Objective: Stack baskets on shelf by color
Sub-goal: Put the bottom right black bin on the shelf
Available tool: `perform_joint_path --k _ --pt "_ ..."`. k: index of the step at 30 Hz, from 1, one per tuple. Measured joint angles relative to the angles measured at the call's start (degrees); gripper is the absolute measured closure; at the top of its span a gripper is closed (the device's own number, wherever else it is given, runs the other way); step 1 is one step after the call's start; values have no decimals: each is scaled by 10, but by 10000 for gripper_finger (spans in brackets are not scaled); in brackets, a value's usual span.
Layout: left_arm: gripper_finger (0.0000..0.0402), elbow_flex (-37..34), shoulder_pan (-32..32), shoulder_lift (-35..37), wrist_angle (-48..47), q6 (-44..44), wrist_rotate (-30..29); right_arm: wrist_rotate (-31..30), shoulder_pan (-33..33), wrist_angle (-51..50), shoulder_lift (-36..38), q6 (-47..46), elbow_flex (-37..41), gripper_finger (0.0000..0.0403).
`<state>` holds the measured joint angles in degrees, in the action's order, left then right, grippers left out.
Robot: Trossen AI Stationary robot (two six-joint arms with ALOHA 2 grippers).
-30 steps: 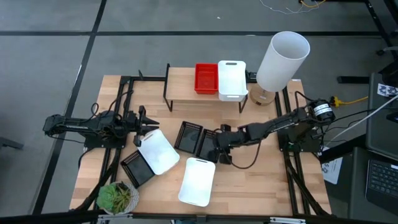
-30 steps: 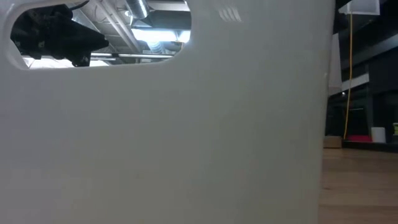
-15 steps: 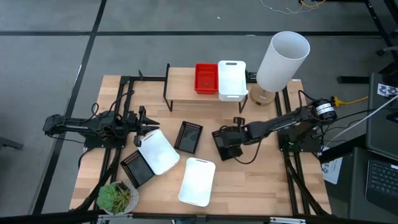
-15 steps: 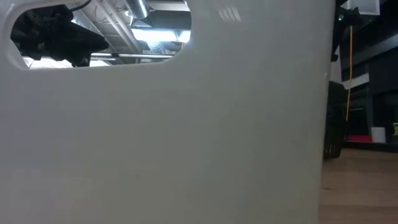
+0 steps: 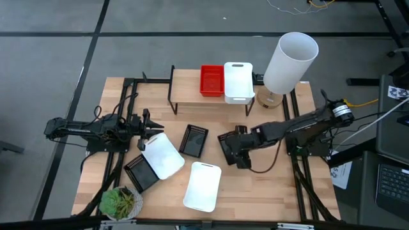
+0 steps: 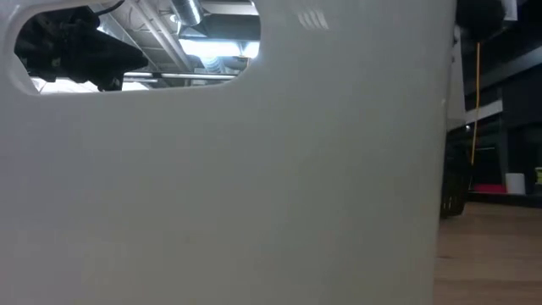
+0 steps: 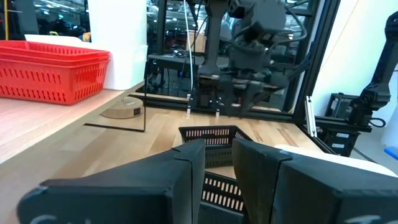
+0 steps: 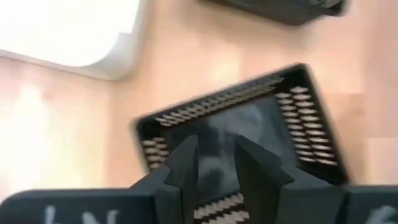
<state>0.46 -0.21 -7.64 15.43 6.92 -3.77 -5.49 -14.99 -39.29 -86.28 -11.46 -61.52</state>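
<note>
High view, shelf: the shelf [image 5: 192, 87] stands at the table's far edge; a red basket [image 5: 211, 80] and a white basket [image 5: 238, 81] sit on it side by side, touching.
High view, right gripper: the right gripper [image 5: 235, 148] is at mid-table empty, above a black basket [image 5: 229, 144], tilted off the table's lines.
High view, left gripper: the left gripper [image 5: 151, 128] waits at the left, just beside the far corner of an overturned white basket [image 5: 161, 154].
High view, loose baskets: a second black basket [image 5: 194, 140] lies between the two grippers; a third black basket [image 5: 140, 172] is partly under the overturned white one; another white basket [image 5: 203, 186] lies at the near edge.
High view, other things: a tall white cylinder [image 5: 290, 62] stands right of the shelf; a small green plant [image 5: 120, 202] is at the near left corner.
Low view: a white basket wall [image 6: 254, 186] fills almost the whole picture; an arm shows dark through its handle slot.
Left wrist view: the left fingers [image 7: 186, 168] are nearly together with only a narrow gap, holding nothing; beyond them a black basket [image 7: 214, 140], the red basket [image 7: 53, 68] on the shelf plank [image 7: 56, 118], and the other arm farther off.
Right wrist view: the right fingers [image 8: 186, 163] are part open above the black basket [image 8: 249, 124], holding nothing; a white basket's corner [image 8: 68, 31] lies near.
</note>
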Motion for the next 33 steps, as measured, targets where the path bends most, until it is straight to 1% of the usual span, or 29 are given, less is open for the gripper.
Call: perform_joint_path --k 5,7,13,17,23,26,33 --pt "328 0 0 0 -4 0 0 74 -25 -16 0 -21 0 299" --pt "328 0 0 0 -4 0 0 89 -34 -24 -1 -42 0 299" --pt "328 0 0 0 -4 0 0 93 -55 -26 -2 -63 0 299" --pt "328 0 0 0 -4 0 0 92 -61 -31 -23 -61 0 299" --pt "327 0 0 0 -4 0 0 90 -61 -36 -68 -16 0 299" --pt "327 0 0 0 -4 0 0 65 -61 -36 -77 -11 0 299" --pt "327 0 0 0 -4 0 0 49 -60 -38 -77 6 0 299"
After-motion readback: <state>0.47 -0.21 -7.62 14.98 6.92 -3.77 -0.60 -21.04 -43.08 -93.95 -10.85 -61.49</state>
